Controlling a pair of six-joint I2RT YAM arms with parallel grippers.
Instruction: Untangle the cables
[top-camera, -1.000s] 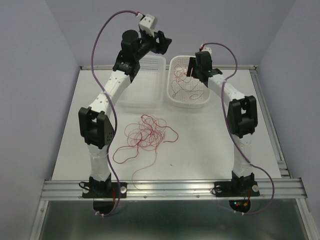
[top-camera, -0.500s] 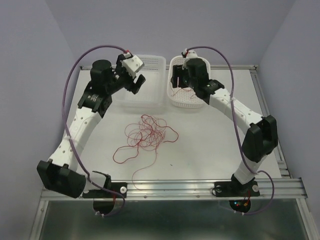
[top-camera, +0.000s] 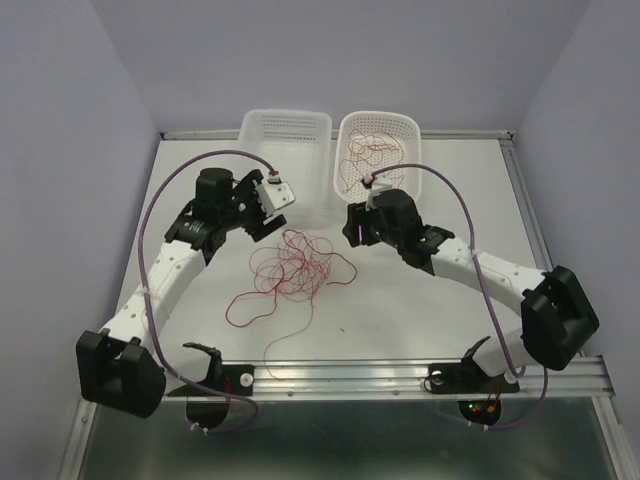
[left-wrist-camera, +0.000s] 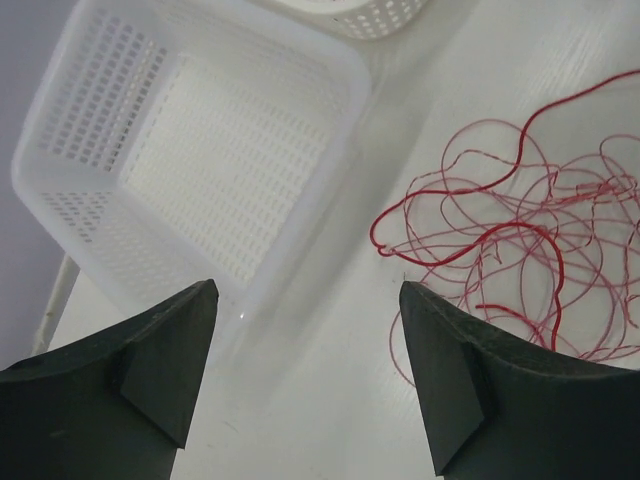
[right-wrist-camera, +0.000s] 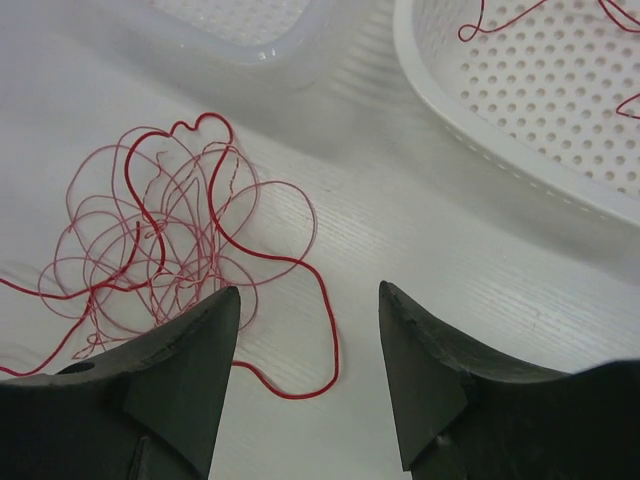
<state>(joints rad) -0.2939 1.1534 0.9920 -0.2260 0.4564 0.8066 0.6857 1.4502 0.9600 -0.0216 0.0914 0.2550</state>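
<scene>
Top external view shows left pincer (top-camera: 257, 220) and right pincer (top-camera: 355, 230), both spread apart and empty, flanking the tangled cables (top-camera: 295, 265) lying between them, likely poised to tease strands from opposite sides.

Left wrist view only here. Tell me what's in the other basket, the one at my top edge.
Observer: The right basket holds a few loose red cables.
Operator: Now the other arm.
Observer: The right hand is open and empty, above the table just right of the tangle.
Operator: Give me the tangle's near side.
Observer: One strand trails from it toward the near table edge.
</scene>
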